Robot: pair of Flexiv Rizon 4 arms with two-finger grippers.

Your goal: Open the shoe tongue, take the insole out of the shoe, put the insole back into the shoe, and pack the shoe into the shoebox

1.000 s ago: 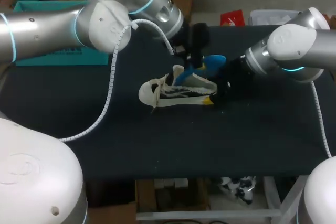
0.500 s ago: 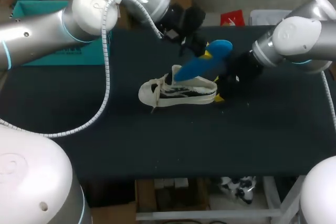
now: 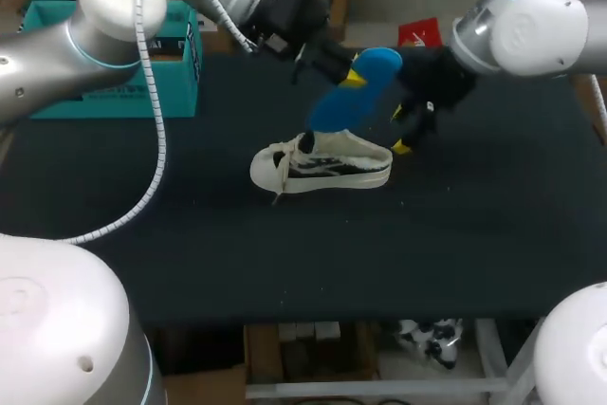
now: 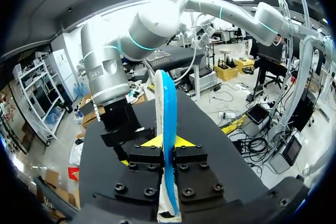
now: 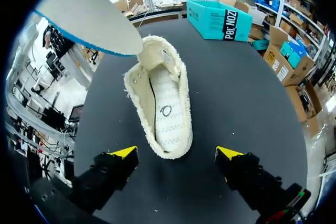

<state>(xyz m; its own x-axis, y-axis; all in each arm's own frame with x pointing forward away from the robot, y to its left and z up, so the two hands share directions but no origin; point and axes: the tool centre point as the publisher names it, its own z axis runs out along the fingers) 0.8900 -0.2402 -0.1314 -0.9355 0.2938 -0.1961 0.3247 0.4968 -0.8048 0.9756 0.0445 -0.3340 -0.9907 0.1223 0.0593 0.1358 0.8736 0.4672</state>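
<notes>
The white shoe (image 3: 318,164) stands upright near the middle of the black table (image 3: 285,253); the right wrist view looks into the shoe (image 5: 160,108) ahead of the fingers. My left gripper (image 3: 351,73) holds the blue insole (image 3: 351,92) lifted above the shoe, clear of it. In the left wrist view my left gripper (image 4: 168,141) is shut on the insole (image 4: 168,129), which stands edge-on between its yellow tips. My right gripper (image 3: 410,130) hangs wide open just right of the shoe's heel; my right gripper (image 5: 177,153) is empty, with the insole (image 5: 86,17) above the shoe.
A teal shoebox (image 3: 142,78) stands at the table's back left, also visible as the teal box (image 5: 220,19) beyond the shoe. The front half of the table holds nothing else.
My left gripper has drawn the blue insole up and out of the shoe, rising toward the back. My right gripper has pulled up and away from the heel, opening fully.
</notes>
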